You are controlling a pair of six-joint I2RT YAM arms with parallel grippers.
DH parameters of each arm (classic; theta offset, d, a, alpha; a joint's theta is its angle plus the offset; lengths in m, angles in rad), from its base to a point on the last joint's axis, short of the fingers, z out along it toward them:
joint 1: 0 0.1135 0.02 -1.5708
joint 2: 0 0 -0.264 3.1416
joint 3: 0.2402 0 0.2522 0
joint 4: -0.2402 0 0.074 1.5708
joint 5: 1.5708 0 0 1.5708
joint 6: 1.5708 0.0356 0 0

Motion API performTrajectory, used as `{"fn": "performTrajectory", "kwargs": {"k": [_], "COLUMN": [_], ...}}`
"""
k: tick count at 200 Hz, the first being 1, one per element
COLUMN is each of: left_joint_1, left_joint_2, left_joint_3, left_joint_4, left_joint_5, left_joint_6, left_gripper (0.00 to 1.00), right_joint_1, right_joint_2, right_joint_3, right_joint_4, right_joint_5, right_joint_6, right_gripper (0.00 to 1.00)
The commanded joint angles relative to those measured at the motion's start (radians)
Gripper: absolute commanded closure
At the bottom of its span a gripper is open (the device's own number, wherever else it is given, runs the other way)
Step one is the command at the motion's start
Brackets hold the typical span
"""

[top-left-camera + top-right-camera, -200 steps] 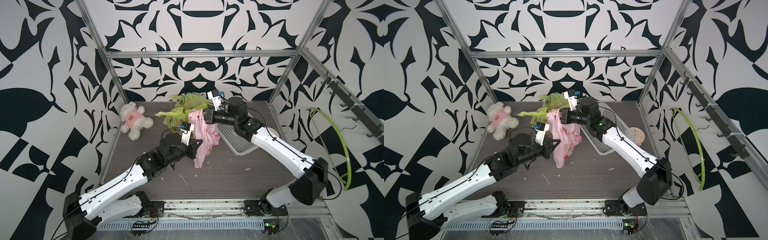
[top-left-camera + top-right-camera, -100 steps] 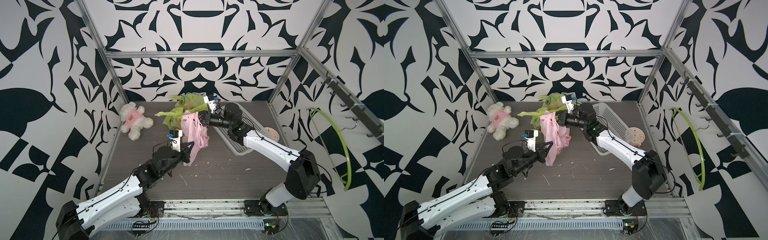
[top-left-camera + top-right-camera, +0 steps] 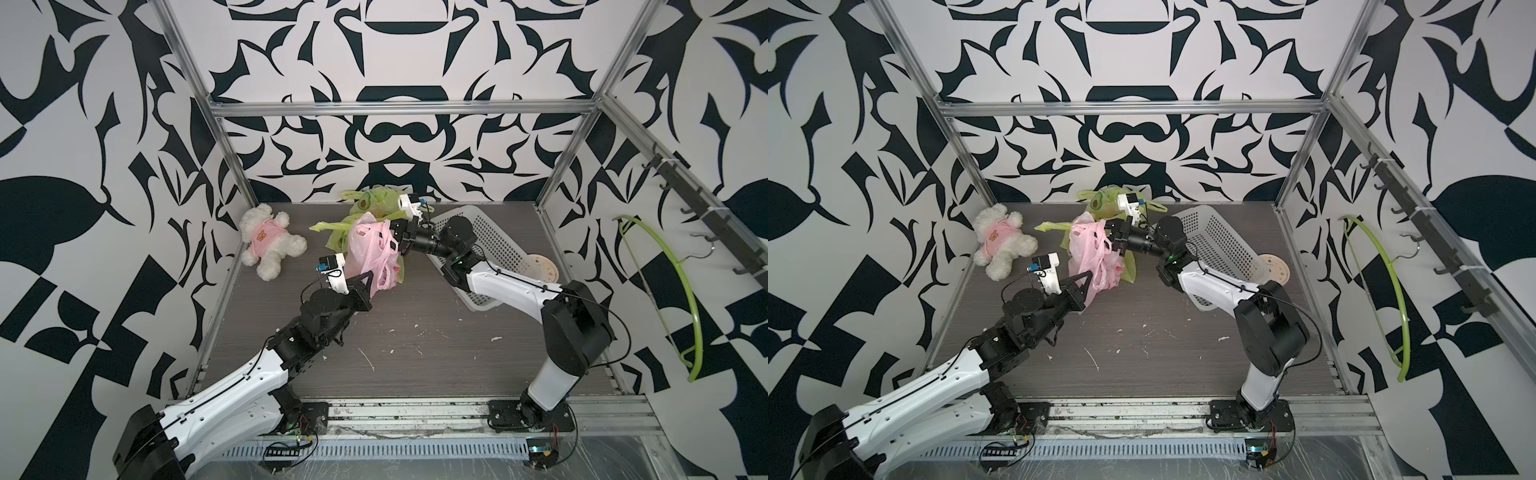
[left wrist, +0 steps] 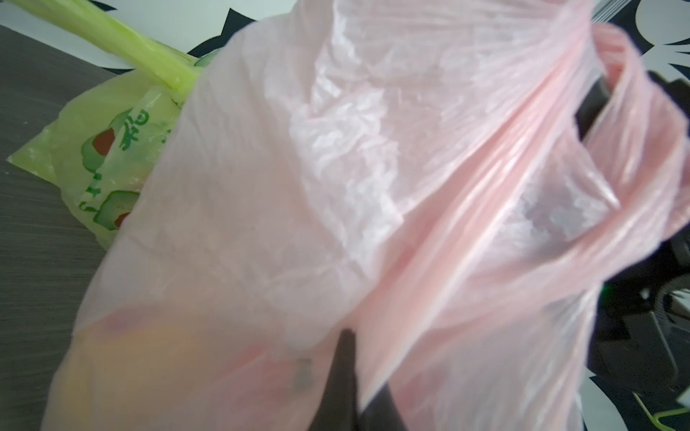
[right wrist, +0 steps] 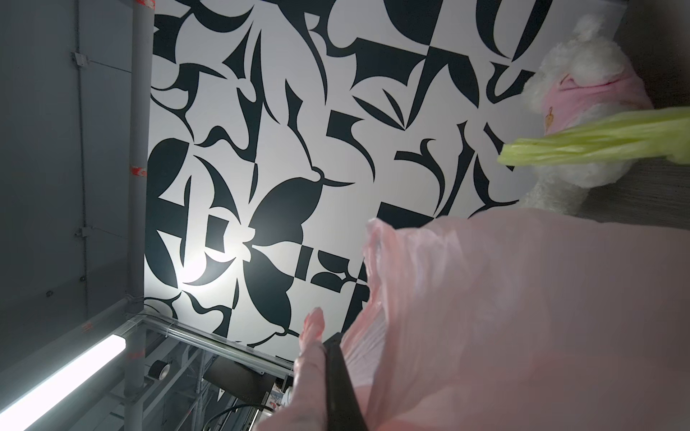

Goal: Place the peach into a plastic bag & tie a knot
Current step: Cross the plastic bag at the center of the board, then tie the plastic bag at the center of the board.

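Peach (image 4: 142, 354): faint yellow-orange lump low inside pink bag (image 3: 370, 249), which is held up toward 12 o'clock of the table (image 3: 415, 357). Left gripper (image 3: 368, 277) pinches film at the bag's 6 o'clock. Right gripper (image 3: 395, 240) pinches a handle at its 2 o'clock, fingers pressed together. Green bags (image 3: 337, 240) lie just behind. For the knot, hold both handles taut and cross them slowly so the fruit doesn't swing out.

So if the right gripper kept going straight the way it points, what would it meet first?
The right gripper is shut on the pink bag; past it, probably the green bag, depth unclear.
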Motion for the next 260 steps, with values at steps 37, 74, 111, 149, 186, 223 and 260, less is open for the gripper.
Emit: {"fn": "performTrajectory", "kwargs": {"k": [37,74,111,149,186,223,260], "left_joint_1": [0.004,0.004,0.004,0.004,0.038,0.281,0.453], "left_joint_2": [-0.015,-0.054,-0.095,-0.084,0.028,0.13,0.155], "left_joint_3": [0.129,0.285,0.506,0.697,0.858,0.904,0.812], "left_joint_4": [-0.36,-0.644,-0.894,-0.943,-0.882,-0.791,-0.611], "left_joint_5": [0.045,0.084,0.068,0.05,0.156,0.486,0.722], "left_joint_6": [0.008,0.005,0.021,0.075,0.094,-0.009,-0.185], "left_gripper": [0.87,0.44,0.34,0.53,0.33,0.29,0.32], "right_joint_1": [-0.026,-0.038,-0.041,-0.04,-0.04,-0.042,-0.042], "right_joint_2": [-0.09,-0.064,-0.049,-0.044,-0.07,-0.115,-0.131], "right_joint_3": [0.07,0.098,0.12,0.148,0.143,0.143,0.151], "right_joint_4": [0.098,0.075,0.051,0.014,-0.051,-0.179,-0.244], "right_joint_5": [-0.022,-0.062,-0.087,-0.116,-0.142,-0.154,-0.157], "right_joint_6": [-0.075,-0.107,-0.132,-0.152,-0.205,-0.308,-0.356], "right_gripper": [1.0,1.0,1.0,1.0,1.0,1.0,1.0]}}
